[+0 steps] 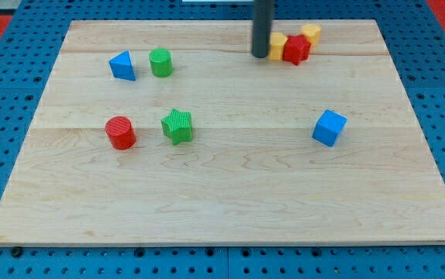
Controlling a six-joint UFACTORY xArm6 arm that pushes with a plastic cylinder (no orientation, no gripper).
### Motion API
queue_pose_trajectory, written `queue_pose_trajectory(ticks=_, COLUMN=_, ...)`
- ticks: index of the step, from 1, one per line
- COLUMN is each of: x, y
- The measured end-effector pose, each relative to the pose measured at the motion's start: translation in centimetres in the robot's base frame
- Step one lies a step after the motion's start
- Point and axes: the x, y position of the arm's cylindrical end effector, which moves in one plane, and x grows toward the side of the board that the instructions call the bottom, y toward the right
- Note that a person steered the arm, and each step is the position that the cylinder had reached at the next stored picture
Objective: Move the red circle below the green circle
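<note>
The red circle (120,132) is a short red cylinder at the view's left middle of the wooden board (222,194). The green circle (160,62) is a green cylinder near the view's top left, above and a little right of the red one. My tip (260,55) is the end of the dark rod near the view's top centre, far to the right of both circles and just left of a cluster of small blocks.
A blue triangle (122,66) sits left of the green circle. A green star (177,125) lies just right of the red circle. A red star-like block (296,49) and two yellow blocks (310,32) cluster by my tip. A blue cube (329,127) lies at the right.
</note>
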Motion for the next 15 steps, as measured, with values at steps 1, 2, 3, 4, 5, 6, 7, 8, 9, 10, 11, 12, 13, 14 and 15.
queue_pose_trajectory(ticks=1, x=0.2, y=-0.4)
queue_pose_trajectory(ticks=2, x=3.3, y=-2.6)
queue_pose_trajectory(ticks=3, x=10.7, y=-1.8)
queue_pose_trajectory(ticks=4, x=17.6, y=-2.8)
queue_pose_trajectory(ticks=5, x=20.6, y=-10.7)
queue_pose_trajectory(ticks=6, x=20.1, y=-19.9)
queue_pose_trajectory(ticks=7, x=17.5, y=-23.9)
queue_pose_trajectory(ticks=8, x=16.7, y=-26.0)
queue_pose_trajectory(ticks=9, x=20.1, y=-30.0)
queue_pose_trajectory(ticks=10, x=16.8, y=-36.9)
queue_pose_trajectory(ticks=11, x=13.3, y=-33.5)
queue_pose_trajectory(ticks=12, x=14.6, y=-29.1)
queue_pose_trajectory(ticks=13, x=15.0, y=-31.7)
queue_pose_trajectory(ticks=14, x=17.0, y=-30.9)
queue_pose_trajectory(ticks=15, x=18.5, y=-25.3)
